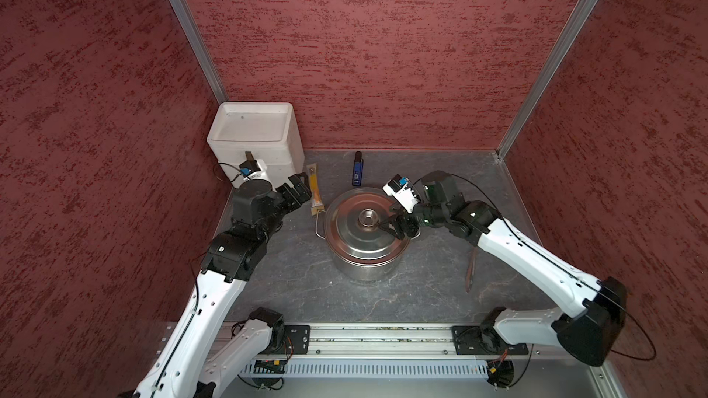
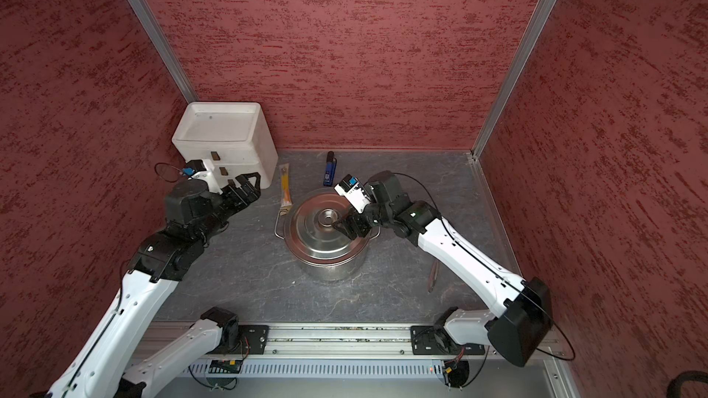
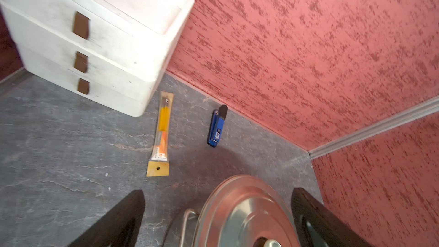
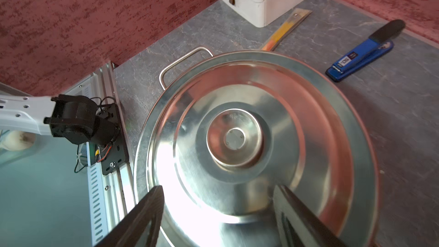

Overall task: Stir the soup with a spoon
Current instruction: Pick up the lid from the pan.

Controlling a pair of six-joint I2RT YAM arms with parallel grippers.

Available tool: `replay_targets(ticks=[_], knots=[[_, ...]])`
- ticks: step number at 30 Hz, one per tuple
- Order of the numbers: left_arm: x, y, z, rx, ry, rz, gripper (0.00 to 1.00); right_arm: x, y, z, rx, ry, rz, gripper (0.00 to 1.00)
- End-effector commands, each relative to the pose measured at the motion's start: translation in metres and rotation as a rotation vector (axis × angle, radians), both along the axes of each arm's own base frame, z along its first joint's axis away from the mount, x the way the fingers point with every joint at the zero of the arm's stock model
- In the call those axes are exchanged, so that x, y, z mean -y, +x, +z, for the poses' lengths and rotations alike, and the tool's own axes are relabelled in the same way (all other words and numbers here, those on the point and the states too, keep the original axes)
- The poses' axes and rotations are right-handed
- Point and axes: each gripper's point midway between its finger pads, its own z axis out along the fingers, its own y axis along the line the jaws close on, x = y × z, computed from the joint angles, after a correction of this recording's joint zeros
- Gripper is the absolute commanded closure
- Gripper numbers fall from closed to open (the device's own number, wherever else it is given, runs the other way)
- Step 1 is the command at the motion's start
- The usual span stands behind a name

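Note:
The soup's steel pot stands mid-table, closed by a flat steel lid, so its inside is hidden. My right gripper hovers open over the lid, just right of the centre knob, holding nothing. The spoon lies on the table right of the pot, its upper end hidden under my right arm. Left of the pot, my left gripper is open and empty.
An orange-yellow packaged stick lies between my left gripper and the pot. A blue and black gadget lies behind the pot. A white drawer box fills the back left corner. Red walls enclose three sides.

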Motion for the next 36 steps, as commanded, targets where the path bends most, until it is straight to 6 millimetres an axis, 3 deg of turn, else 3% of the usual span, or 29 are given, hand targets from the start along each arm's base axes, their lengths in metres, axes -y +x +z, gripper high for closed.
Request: replay_targets(ticks=[1,9,16,22,31,36], knots=[[-0.014,-0.007,-0.016,-0.084,0.04,0.033,0.0,-0.023,0.008,0.0,0.06,0.005,0.077,0.21],[-0.022,-0.011,-0.025,-0.119,0.051,0.038,0.0,-0.04,0.034,-0.018,0.068,-0.006,0.054,0.14],[-0.024,-0.005,-0.023,-0.12,0.038,0.038,0.0,-0.048,0.03,-0.042,0.1,-0.069,0.092,0.16],[-0.026,-0.005,-0.02,-0.116,0.039,0.047,0.0,-0.04,0.033,-0.058,0.163,-0.113,0.065,0.17],[-0.029,-0.009,-0.018,-0.112,0.032,0.057,0.0,-0.03,0.04,-0.077,0.154,-0.161,-0.001,0.33],[-0.03,-0.009,-0.018,-0.109,0.034,0.063,0.0,-0.024,0.042,-0.068,0.222,-0.165,-0.018,0.41]])
